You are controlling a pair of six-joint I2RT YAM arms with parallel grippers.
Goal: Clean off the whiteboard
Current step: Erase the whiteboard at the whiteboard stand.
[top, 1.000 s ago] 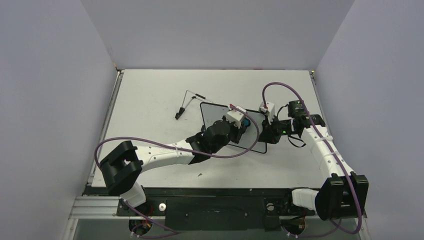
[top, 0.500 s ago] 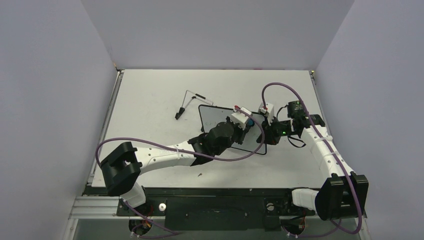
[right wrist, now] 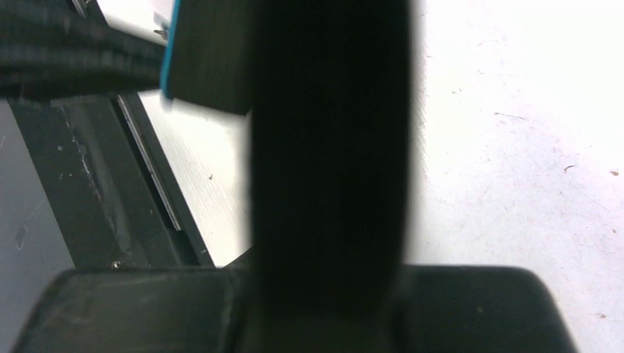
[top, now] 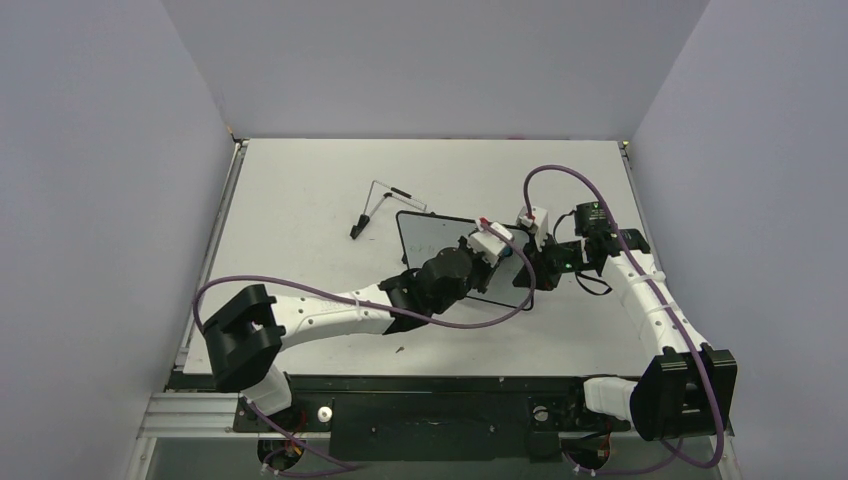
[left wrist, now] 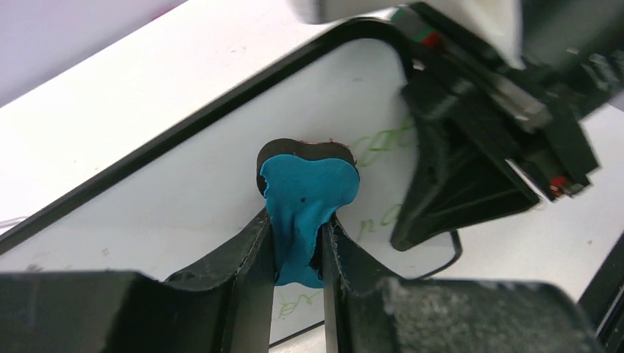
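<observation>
Wiping is in hand: the left pincer point(left wrist: 298, 229) grips the blue eraser point(left wrist: 307, 193) against the whiteboard point(top: 432, 240), which is held up at a tilt right of the counter's middle. The closed right pincer point(top: 537, 266) holds its right edge. The next stroke should sweep the green writing point(left wrist: 384, 145) beside it.

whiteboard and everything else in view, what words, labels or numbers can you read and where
Green handwriting on the whiteboard: a few faint scrawled strokes, too faint and broken up to read.
Elsewhere: no legible words, labels, brands or numbers in any view.
</observation>
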